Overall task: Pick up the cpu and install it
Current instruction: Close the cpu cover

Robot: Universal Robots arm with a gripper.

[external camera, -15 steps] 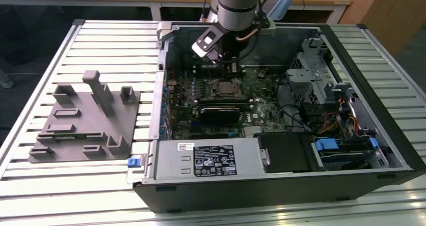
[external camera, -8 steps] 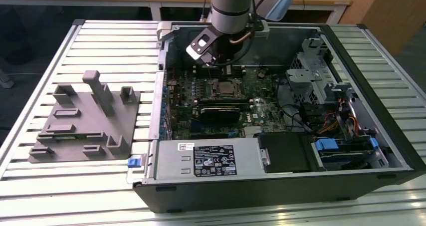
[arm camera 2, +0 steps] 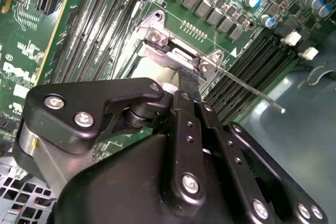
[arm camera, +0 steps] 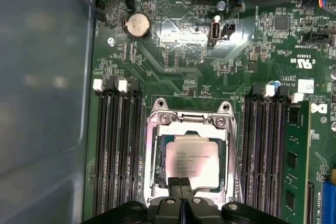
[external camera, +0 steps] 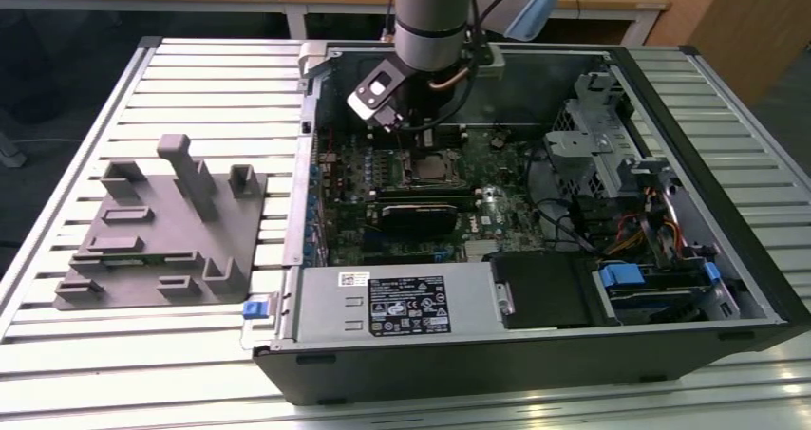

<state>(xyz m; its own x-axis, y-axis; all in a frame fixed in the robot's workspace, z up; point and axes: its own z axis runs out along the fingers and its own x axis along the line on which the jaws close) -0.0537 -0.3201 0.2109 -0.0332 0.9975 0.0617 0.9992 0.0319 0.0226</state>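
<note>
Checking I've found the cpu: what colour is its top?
The cpu top is pale silver-grey, clearest in the first wrist view.

The exterior view looks down from well back onto the bench (external camera: 140,364) and open case (external camera: 507,365), with the arm (external camera: 431,22) at twelve o'clock. Both wrist views look closely past the claw (arm camera: 180,183) (arm camera 2: 188,80) at one socket frame (arm camera: 189,121) (arm camera 2: 157,38).

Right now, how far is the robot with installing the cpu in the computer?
Done, it seems: the cpu lies flat inside the socket frame on the motherboard. In hand: the gripper sits at the cpu's edge, jaws shut together. Left: in the second wrist view the thin socket lever sticks out free over the memory slots, so the cpu looks not yet locked.
</note>
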